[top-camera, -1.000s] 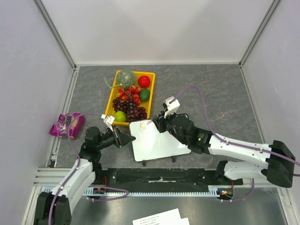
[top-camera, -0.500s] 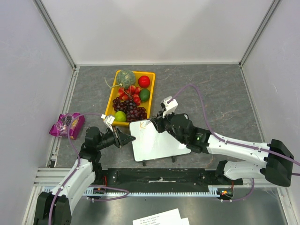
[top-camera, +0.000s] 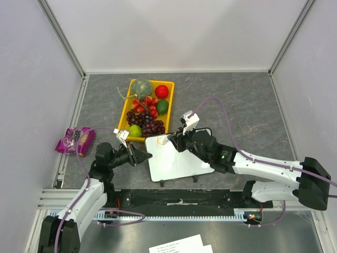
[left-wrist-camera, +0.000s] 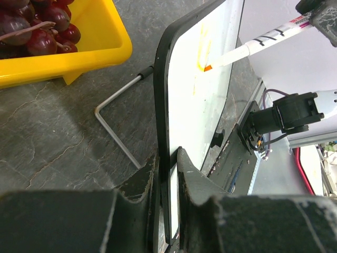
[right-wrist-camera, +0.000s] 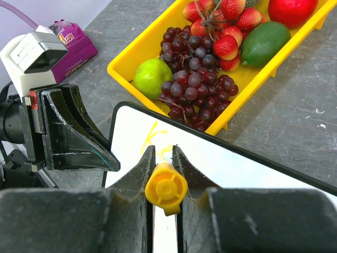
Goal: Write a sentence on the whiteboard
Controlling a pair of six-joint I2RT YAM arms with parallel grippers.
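Surface: I see a grey stone-look counter (top-camera: 258,100), pale walls around | whiteboard (top-camera: 168,161) lower centre, left jaws clamping its edge | right jaws clenched on marker (right-wrist-camera: 166,188) | sentence (right-wrist-camera: 152,136): few orange strokes, unreadable

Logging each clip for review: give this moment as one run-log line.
left gripper: shut on whiteboard edge | right gripper: shut on marker | marker tip: touching whiteboard | writing: few orange strokes
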